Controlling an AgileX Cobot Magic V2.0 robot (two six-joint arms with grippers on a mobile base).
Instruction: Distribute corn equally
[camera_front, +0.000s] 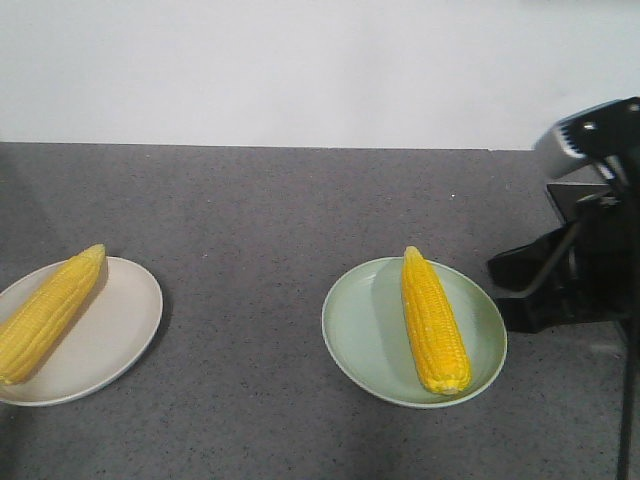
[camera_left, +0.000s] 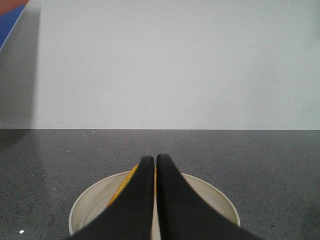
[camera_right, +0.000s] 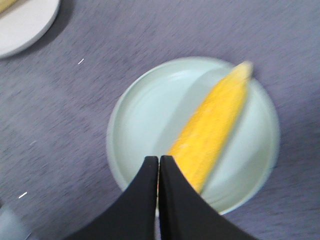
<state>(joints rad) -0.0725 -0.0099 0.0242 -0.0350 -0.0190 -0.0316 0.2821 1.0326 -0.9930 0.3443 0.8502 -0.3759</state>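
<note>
Right gripper (camera_right: 158, 159) and left gripper (camera_left: 154, 159): both sets of fingers pressed together, nothing between them; one corn cob on each plate.

The front view shows a pale green plate (camera_front: 360, 335) right of centre carrying a cob (camera_front: 433, 322) lying tip away from the camera, and a cream plate (camera_front: 115, 330) at the left edge carrying a second cob (camera_front: 45, 315) set diagonally. The grey countertop (camera_front: 250, 220) separates the plates well apart. Only the right arm (camera_front: 575, 270) appears there, beside the green plate; only its fingertip pair is visible. The right wrist view places its closed fingers above the green plate's near rim, beside the cob's thick end. The left wrist view shows closed fingers over the cream plate, largely hiding its cob.
</note>
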